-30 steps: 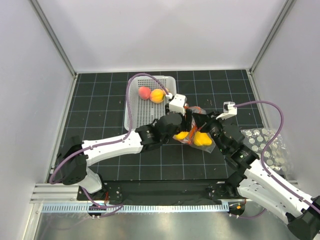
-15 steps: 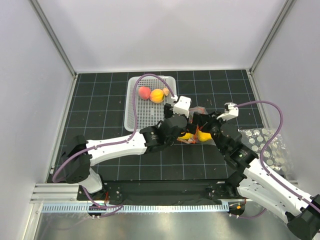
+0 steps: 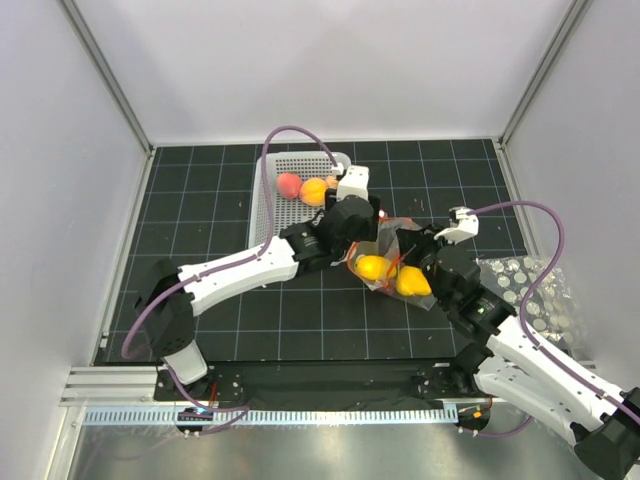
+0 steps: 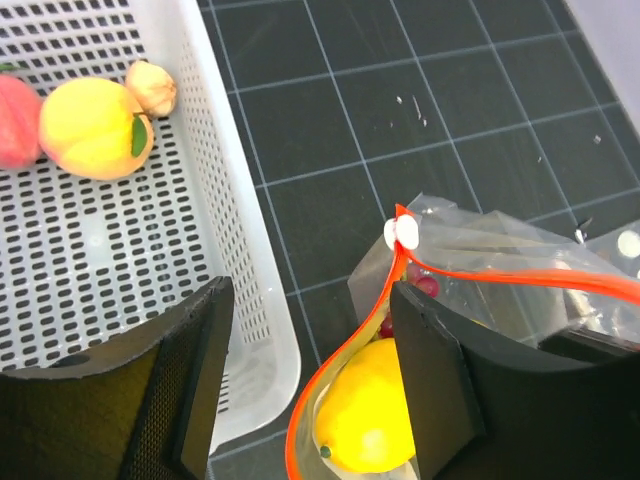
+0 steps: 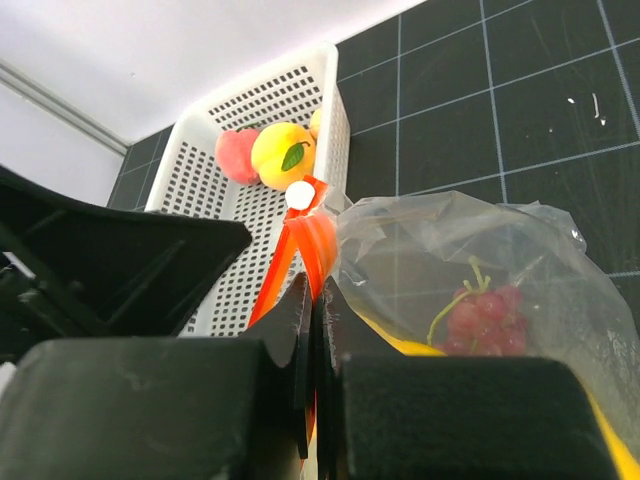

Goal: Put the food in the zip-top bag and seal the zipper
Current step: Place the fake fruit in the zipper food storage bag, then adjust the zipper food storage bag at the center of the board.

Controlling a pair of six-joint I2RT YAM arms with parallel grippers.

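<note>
Right wrist: right claw (image 5: 316,292) seemingly pinches crinkly bag (image 5: 455,250).

We see a black bench (image 4: 330,100) ruled with a pale grid, and a white perforated basket (image 4: 120,270) with a pink-red peach (image 4: 12,120), a yellow-orange fruit (image 4: 95,128) bearing a green leaf, and a peach-coloured ball (image 4: 152,88). The clear zip-top bag (image 4: 480,240), edged by a red-orange zipper (image 4: 500,270), shows a yellow pear (image 4: 365,420) and dark red grapes (image 5: 485,320).

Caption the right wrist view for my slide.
Right jaws clamp the zipper of the zip-top bag; grapes inside, white basket behind.
</note>
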